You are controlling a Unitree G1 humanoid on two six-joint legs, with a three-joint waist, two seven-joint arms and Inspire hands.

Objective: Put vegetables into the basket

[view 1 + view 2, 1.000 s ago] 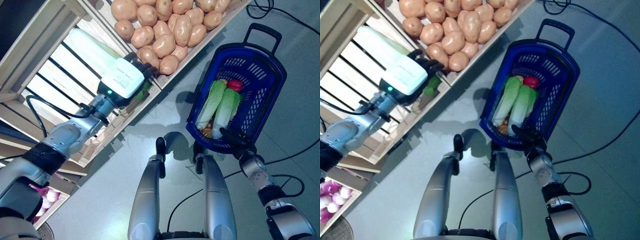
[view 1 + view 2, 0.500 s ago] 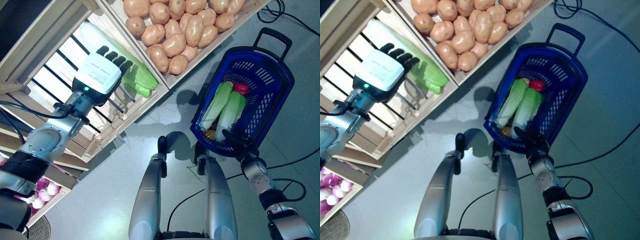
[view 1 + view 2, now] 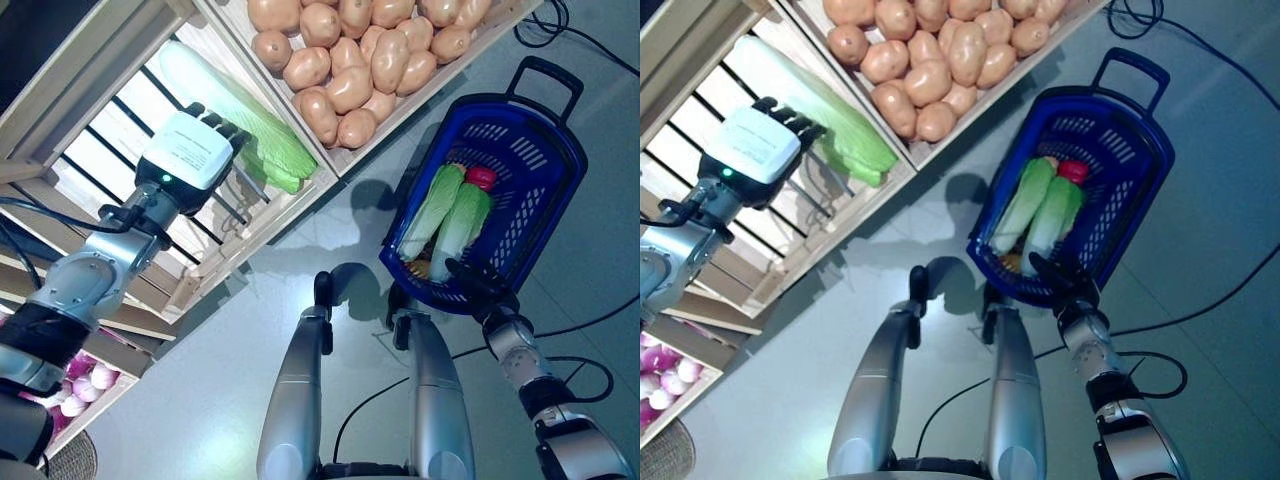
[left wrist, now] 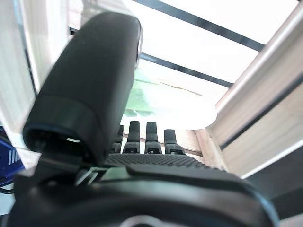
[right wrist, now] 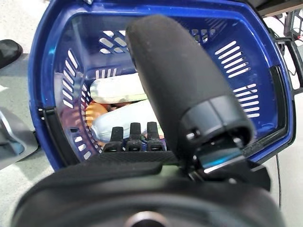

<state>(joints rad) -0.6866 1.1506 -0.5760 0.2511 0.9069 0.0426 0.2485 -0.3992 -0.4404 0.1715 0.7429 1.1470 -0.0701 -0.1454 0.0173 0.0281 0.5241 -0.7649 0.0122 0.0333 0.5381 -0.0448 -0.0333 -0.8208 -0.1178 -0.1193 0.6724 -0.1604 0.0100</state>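
shelf crate | left hand open beside cabbage

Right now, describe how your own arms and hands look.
Both arms are silver-grey with dark bands at the joints. The left hand has a white back plate with a small green light and dark fingers. The right hand is dark; its thumb shows a matte black casing in its wrist view.

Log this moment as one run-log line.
left hand: open, at cabbage in crate | right hand: on basket near rim, grip unclear | basket contents: two cabbages, red vegetable
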